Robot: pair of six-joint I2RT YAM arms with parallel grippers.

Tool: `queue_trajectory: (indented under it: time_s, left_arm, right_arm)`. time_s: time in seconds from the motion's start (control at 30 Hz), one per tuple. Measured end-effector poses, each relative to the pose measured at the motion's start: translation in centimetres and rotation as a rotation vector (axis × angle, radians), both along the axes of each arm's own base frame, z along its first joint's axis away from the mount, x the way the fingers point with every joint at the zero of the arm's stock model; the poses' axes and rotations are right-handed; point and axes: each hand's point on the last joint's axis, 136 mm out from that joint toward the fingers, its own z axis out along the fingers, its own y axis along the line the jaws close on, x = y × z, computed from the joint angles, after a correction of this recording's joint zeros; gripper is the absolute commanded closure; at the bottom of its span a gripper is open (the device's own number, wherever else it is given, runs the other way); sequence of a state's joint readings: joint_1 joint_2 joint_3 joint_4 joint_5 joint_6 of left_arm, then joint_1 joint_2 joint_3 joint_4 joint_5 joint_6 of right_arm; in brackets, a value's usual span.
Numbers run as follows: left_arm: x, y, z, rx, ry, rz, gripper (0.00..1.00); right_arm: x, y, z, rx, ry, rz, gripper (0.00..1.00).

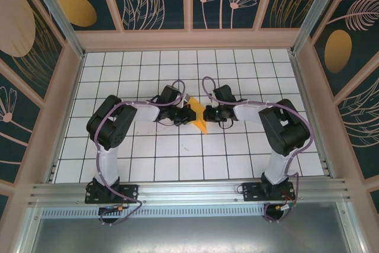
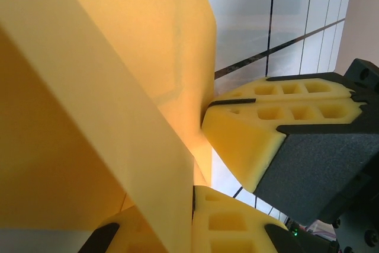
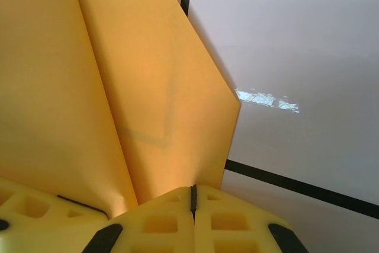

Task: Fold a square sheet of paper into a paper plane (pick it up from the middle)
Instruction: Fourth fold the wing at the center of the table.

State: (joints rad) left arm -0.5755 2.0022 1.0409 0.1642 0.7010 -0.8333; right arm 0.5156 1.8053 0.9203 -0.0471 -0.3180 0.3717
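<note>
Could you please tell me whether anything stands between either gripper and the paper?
Nothing visible does. The left gripper and the right gripper are both shut directly on the folded paper, one pinching it from each side.

The orange-yellow paper is folded in several flat layers with sharp creases and one pointed corner. It sits over the middle of the table, pinched between left pincer and right pincer.
</note>
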Motion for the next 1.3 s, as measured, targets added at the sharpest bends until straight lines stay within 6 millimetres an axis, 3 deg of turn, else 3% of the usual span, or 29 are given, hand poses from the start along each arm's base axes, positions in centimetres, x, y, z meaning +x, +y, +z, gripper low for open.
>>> queue_trajectory:
  time_s: [0.23,0.5,0.8,0.87,1.03,1.3]
  left_arm:
    - [-0.2,0.4,-0.4,0.016,-0.002,-0.010,0.94]
    - [-0.1,0.3,0.0,-0.005,0.004,-0.002,0.93]
    - [0.1,-0.2,1.3,-0.049,-0.003,0.002,0.93]
    - [0.1,-0.2,1.4,-0.051,-0.001,0.003,0.94]
    - [0.1,-0.2,1.4,-0.052,-0.001,0.002,0.94]
    - [0.3,-0.4,1.9,-0.054,-0.002,-0.004,0.94]
  right_arm:
    - [0.0,0.1,0.0,-0.006,0.005,0.001,0.98]
    - [-0.7,0.2,0.5,-0.004,-0.009,0.022,0.87]
    - [-2.9,-0.1,3.8,0.055,-0.110,0.105,0.73]
    - [-3.8,-0.2,3.7,0.060,-0.113,0.127,0.67]
    - [-5.5,0.6,2.9,0.034,-0.125,0.208,0.68]
    - [-5.3,0.4,1.3,-0.055,-0.152,0.245,0.73]
